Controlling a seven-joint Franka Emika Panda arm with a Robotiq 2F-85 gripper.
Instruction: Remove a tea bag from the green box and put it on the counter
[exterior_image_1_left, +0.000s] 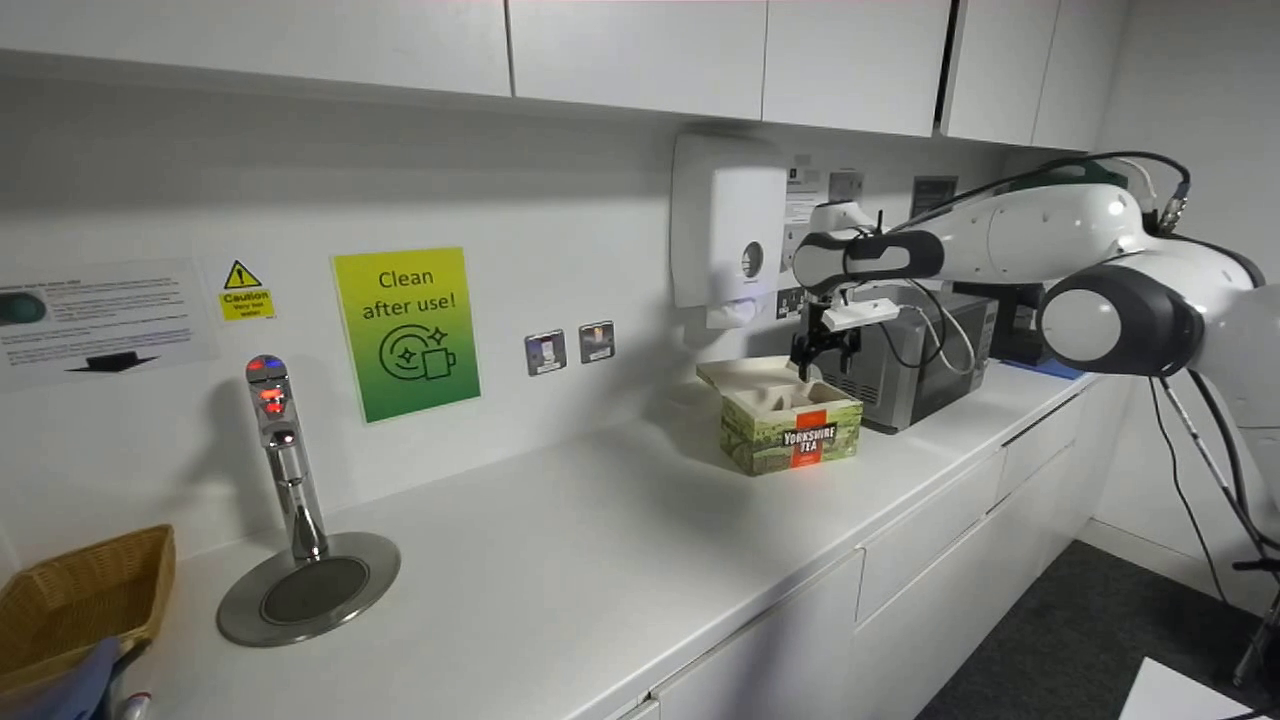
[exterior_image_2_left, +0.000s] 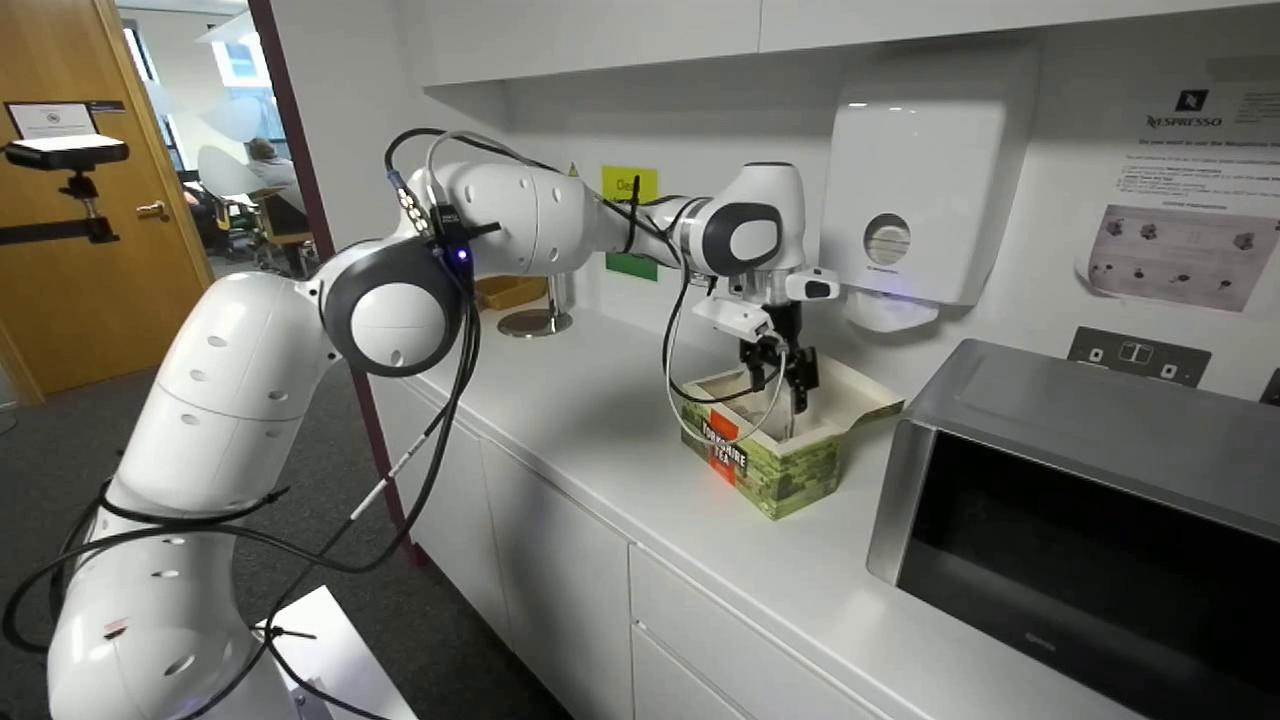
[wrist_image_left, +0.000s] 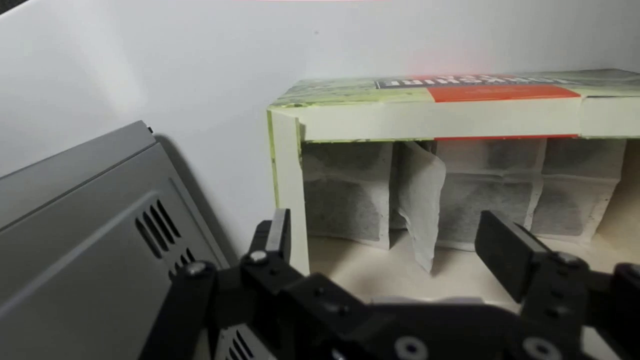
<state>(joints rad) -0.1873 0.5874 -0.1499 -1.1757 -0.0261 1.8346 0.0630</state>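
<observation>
The black claw (wrist_image_left: 384, 220) hangs over the open green box (exterior_image_1_left: 757, 440), its fingers (wrist_image_left: 505, 255) spread well apart. Down inside, one tea bag (wrist_image_left: 423, 200) stands askew among other bags (wrist_image_left: 345, 205). The box sits on the white counter (exterior_image_1_left: 500, 600), its pale lid (exterior_image_2_left: 855, 400) tipped back toward the wall (exterior_image_1_left: 600, 430). A grey microwave (exterior_image_2_left: 1080, 440) stands near it, and farther off, the opposite way, I see a chrome tap (exterior_image_1_left: 290, 470).

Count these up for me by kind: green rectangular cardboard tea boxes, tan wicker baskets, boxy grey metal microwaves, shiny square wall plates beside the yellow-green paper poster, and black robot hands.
Green rectangular cardboard tea box: 1
Tan wicker basket: 1
Boxy grey metal microwave: 1
Shiny square wall plates: 2
Black two-fingered robot hand: 1
Total: 6
</observation>
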